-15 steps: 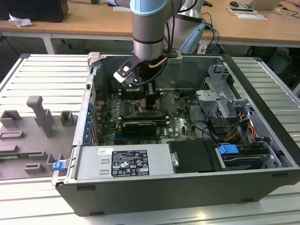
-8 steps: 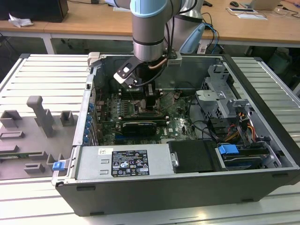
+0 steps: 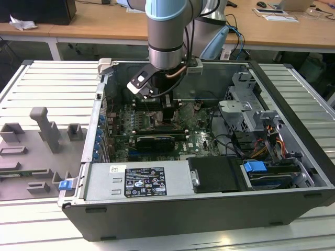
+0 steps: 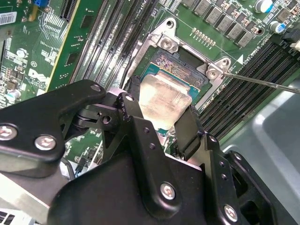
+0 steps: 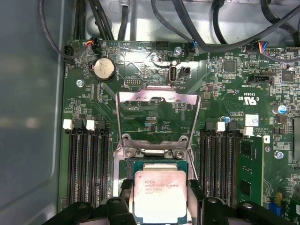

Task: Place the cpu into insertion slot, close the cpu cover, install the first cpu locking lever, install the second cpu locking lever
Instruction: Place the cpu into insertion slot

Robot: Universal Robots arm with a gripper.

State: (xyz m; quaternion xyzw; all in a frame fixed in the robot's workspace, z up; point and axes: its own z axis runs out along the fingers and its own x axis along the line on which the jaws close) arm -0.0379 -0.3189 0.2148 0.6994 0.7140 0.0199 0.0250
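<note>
Step one: the gripper, twelve o'clock of the power supply in the exterior view, pinches the cpu over the insertion slot, where seating it looks to need square alignment.

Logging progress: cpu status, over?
Gripper jaws shut on cpu, poised over insertion slot. Cpu cover raised open. No obstruction seen.

You've got a white printed label on the power supply, faint lettering on the cpu, white markings across the motherboard; only some legible.
</note>
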